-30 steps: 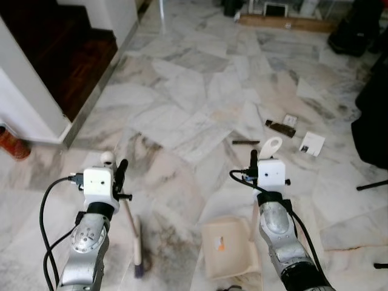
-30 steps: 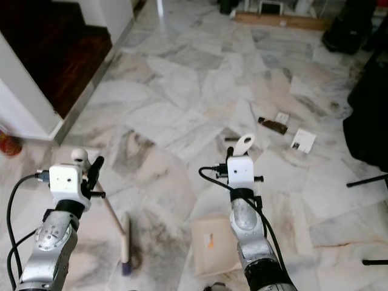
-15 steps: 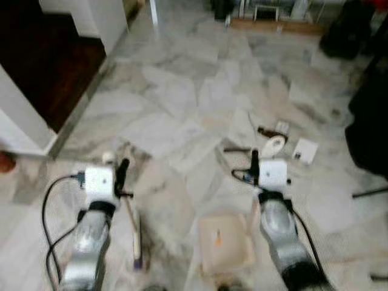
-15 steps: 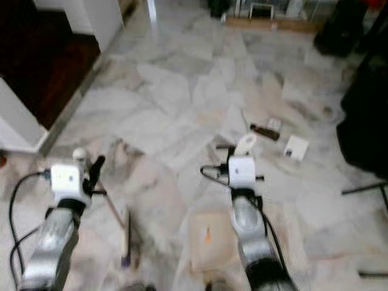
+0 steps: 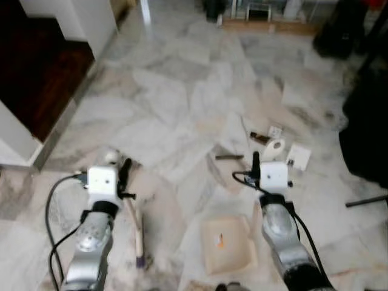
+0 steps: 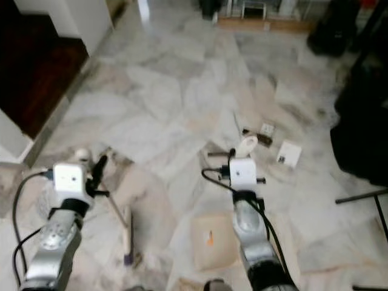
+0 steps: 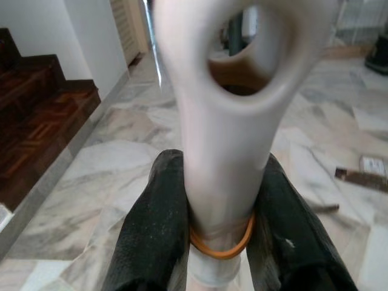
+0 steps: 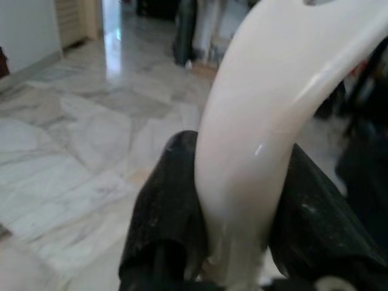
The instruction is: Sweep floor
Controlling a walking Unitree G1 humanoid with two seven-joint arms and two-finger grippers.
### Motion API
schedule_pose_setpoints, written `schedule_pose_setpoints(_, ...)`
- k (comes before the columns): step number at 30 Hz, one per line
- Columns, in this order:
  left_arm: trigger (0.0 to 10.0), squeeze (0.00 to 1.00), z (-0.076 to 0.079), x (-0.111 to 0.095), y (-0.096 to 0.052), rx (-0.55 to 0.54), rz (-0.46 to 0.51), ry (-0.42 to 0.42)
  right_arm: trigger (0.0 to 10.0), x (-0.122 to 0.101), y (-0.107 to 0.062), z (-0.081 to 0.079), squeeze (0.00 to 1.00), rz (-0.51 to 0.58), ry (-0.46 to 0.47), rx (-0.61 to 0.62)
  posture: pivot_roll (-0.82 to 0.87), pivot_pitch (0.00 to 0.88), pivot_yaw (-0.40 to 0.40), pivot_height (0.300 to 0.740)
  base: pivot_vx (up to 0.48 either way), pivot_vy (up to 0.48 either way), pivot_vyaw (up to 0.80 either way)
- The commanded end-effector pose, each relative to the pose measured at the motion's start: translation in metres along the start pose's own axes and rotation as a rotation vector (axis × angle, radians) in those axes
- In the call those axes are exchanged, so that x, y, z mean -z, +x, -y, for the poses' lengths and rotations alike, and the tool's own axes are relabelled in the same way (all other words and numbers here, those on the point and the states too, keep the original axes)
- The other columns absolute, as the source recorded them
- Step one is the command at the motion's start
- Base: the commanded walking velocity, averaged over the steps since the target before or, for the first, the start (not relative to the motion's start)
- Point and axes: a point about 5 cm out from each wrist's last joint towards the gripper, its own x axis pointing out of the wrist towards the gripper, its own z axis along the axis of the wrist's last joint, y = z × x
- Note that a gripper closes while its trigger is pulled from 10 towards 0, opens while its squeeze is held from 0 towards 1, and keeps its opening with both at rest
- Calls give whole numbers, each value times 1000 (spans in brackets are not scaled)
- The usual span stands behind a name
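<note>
Left gripper (image 7: 221, 242) clamps the cream broom handle (image 7: 221, 151), right gripper (image 8: 233, 242) the beige plastic dustpan (image 5: 227, 244); paper scraps (image 5: 298, 156) at 1 o'clock could scatter if swept hard.

Pale veined marble floor (image 5: 182, 103) spreads out, a white wall (image 5: 91, 18) and dark wooden stairs (image 5: 36, 73) on the left.
</note>
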Motion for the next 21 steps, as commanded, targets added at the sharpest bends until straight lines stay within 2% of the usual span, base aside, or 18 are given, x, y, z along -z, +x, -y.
schedule_pose_setpoints(1,10000,0,-5,-3,-2,-10,12,16,10000,-6,2,-4,0,28,-6,-12,137,189,-15,740,307,0,0)
schedule_pose_setpoints(8,10000,0,-5,-2,-1,-9,11,16,10000,-6,2,-7,0,27,-14,-37,135,184,-14,740,306,0,0)
schedule_pose_setpoints(13,10000,0,-5,-2,-1,-7,11,15,10000,-7,2,-10,0,34,-18,-53,134,179,-14,740,306,0,795)
schedule_pose_setpoints(21,10000,0,-5,-2,-2,-5,10,17,10000,-7,1,-12,0,34,17,-59,137,158,-11,740,306,0,0)
